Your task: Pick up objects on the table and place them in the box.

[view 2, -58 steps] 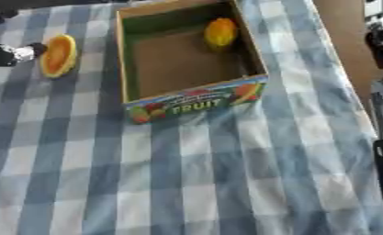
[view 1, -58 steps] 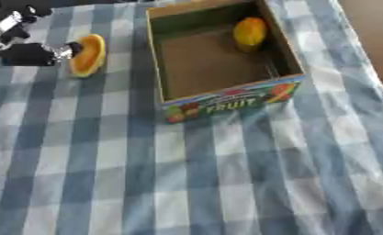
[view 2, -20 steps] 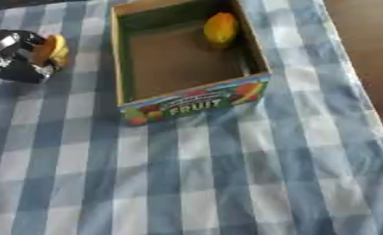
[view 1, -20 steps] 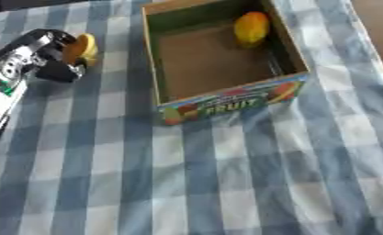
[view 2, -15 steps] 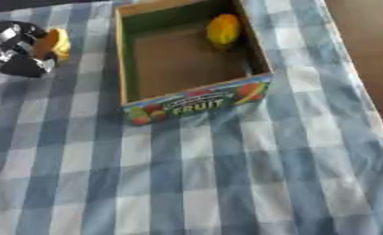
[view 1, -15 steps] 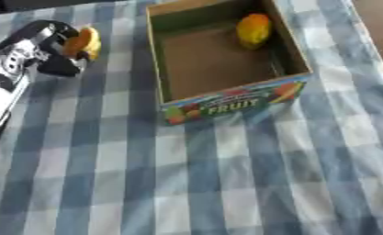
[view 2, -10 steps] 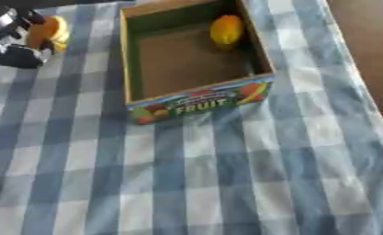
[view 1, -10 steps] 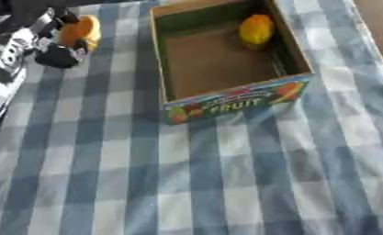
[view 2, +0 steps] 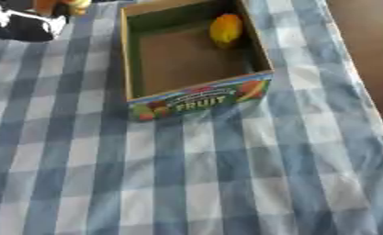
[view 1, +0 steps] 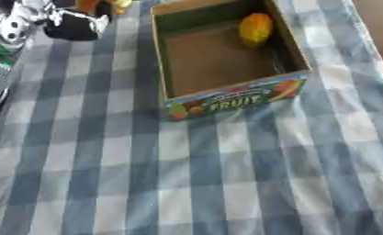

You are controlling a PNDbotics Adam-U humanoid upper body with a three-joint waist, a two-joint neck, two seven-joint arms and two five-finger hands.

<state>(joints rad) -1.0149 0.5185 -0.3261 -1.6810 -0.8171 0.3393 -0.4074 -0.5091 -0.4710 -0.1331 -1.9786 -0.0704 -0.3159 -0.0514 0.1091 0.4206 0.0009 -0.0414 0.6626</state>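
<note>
Blue-white checked tablecloth (view 1: 226, 183) covers table; brown floor (view 2: 363, 27) at far right.

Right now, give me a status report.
Left hand shut on orange fruit, top left. Right hand not visible. One yellow fruit in box. Nothing between hand and box.

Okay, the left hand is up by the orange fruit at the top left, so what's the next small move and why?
Probably carry the fruit to the right, over the box's open top. The left hand sits at the orange fruit, apparently closed round it, left of the box. The box already holds one yellow-orange fruit, with bare floor beside it.
</note>
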